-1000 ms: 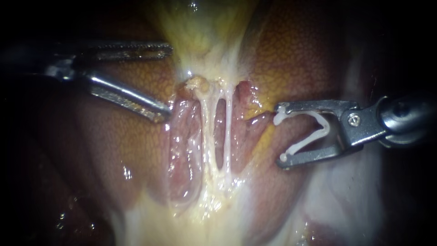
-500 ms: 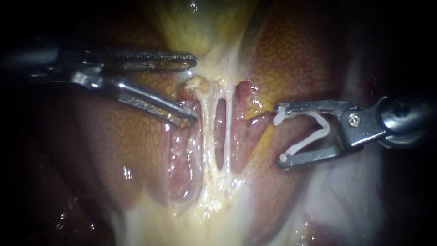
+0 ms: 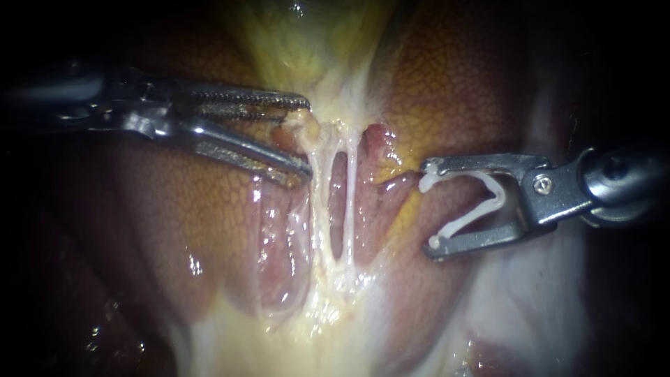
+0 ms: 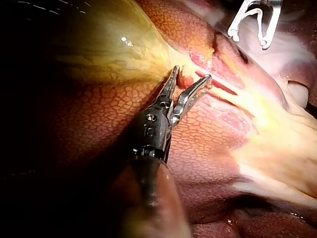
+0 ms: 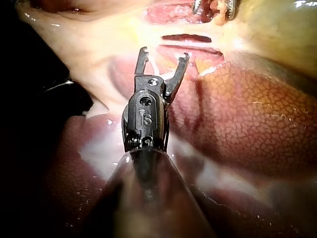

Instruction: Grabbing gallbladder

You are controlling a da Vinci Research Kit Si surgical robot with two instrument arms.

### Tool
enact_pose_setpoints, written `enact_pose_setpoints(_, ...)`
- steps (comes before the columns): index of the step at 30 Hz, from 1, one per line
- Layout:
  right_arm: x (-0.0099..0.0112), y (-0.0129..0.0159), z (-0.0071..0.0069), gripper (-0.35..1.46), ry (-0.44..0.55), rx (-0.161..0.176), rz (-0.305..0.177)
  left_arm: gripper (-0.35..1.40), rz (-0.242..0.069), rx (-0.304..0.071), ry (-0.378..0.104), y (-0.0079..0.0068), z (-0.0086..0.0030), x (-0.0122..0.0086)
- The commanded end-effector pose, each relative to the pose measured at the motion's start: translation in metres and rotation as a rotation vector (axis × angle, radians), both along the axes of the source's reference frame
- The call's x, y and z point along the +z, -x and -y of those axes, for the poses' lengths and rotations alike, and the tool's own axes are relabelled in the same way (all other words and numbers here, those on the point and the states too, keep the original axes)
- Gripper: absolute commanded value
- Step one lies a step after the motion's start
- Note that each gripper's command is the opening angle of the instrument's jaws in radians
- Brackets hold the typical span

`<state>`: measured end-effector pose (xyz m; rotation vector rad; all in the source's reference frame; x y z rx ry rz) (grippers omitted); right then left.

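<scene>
The left instrument [image 3: 307, 137] has advanced to the tubes [image 3: 349, 195]; its claw has narrowed but stands open about a tissue nub. The liver [image 3: 188, 216] flanks the field. The gallbladder [image 3: 300, 42] lies above that claw, ungripped. The right instrument [image 3: 428, 208], apart from the tubes, grips a clip [image 3: 497, 197] in its claw.

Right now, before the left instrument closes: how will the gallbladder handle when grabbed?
Likely floppy: the gallbladder tapers into stretched thin strands. Probably slippery: wet glints on it. Perhaps tear-prone: its tissue near the left instrument looks thin.
</scene>
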<state>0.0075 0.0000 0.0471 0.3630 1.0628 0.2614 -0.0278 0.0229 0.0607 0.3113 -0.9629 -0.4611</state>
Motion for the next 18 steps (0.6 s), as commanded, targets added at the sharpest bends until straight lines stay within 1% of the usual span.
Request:
enact_pose_setpoints(1,0.0000,0.0000,0.0000,0.57,0.000,0.000,0.000,0.29,0.001,0.001,0.000,-0.0001,0.0000,0.0001)
enact_pose_setpoints(3,0.0000,0.0000,0.0000,0.57,0.000,0.000,0.000,0.10,0.001,-0.001,-0.005,-0.0002,-0.0001,0.0001)
enact_pose_setpoints(4,0.0000,0.0000,0.0000,0.57,0.000,0.000,0.000,0.05,0.001,-0.003,-0.010,-0.0003,-0.0001,0.0001)
enact_pose_setpoints(5,0.0000,0.0000,0.0000,0.57,0.000,0.000,0.000,-0.06,0.001,-0.003,-0.010,-0.0004,-0.0001,0.0002)
enact_pose_setpoints(9,0.0000,0.0000,0.0000,0.57,0.000,0.000,0.000,-0.35,-0.007,-0.007,-0.026,-0.0007,-0.0001,0.0002)
enact_pose_setpoints(14,0.0000,0.0000,0.0000,0.57,0.000,0.000,0.000,-0.35,-0.019,-0.010,-0.043,-0.0010,0.0000,0.0002)
enact_pose_setpoints(18,0.0000,0.0000,0.0000,0.57,0.000,0.000,0.000,-0.35,-0.027,-0.017,-0.067,-0.0014,-0.0001,-0.0005)
